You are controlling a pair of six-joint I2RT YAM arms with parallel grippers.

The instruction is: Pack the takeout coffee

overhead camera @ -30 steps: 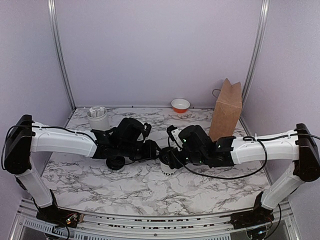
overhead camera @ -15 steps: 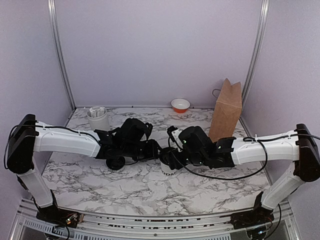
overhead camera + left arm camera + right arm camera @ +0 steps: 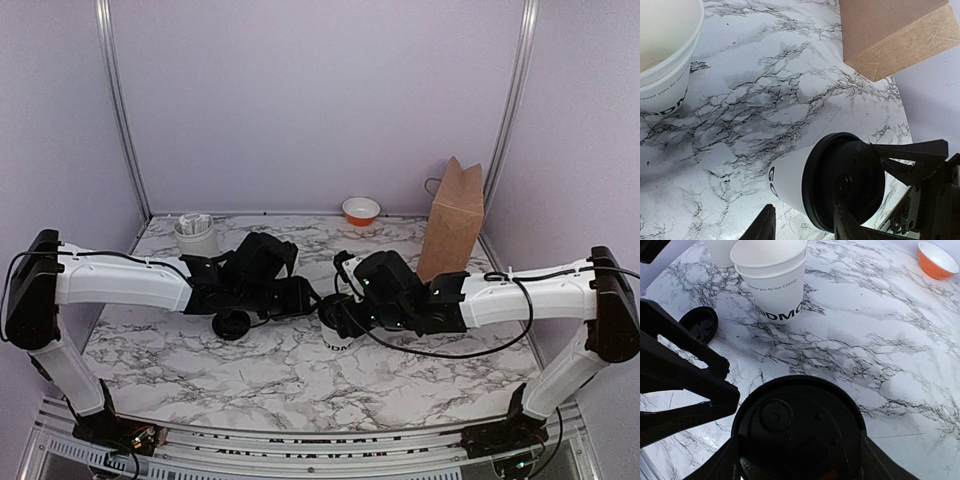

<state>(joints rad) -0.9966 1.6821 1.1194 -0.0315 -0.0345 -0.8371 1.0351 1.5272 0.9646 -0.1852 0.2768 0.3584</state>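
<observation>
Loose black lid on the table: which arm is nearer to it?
Left. The left arm stretches right beside the loose lid; the right gripper sits farther right, at the lidded cup.

Lid (image 3: pixel 797 435) on cup (image 3: pixel 787 181) — bag (image 3: pixel 452 222) right-rear

Cup (image 3: pixel 787 181) clasped by right gripper (image 3: pixel 796 462): matt white paper | lid (image 3: pixel 797 432): smooth black plastic | table (image 3: pixel 880 340) below gripper: smooth marbled finish recorded.
</observation>
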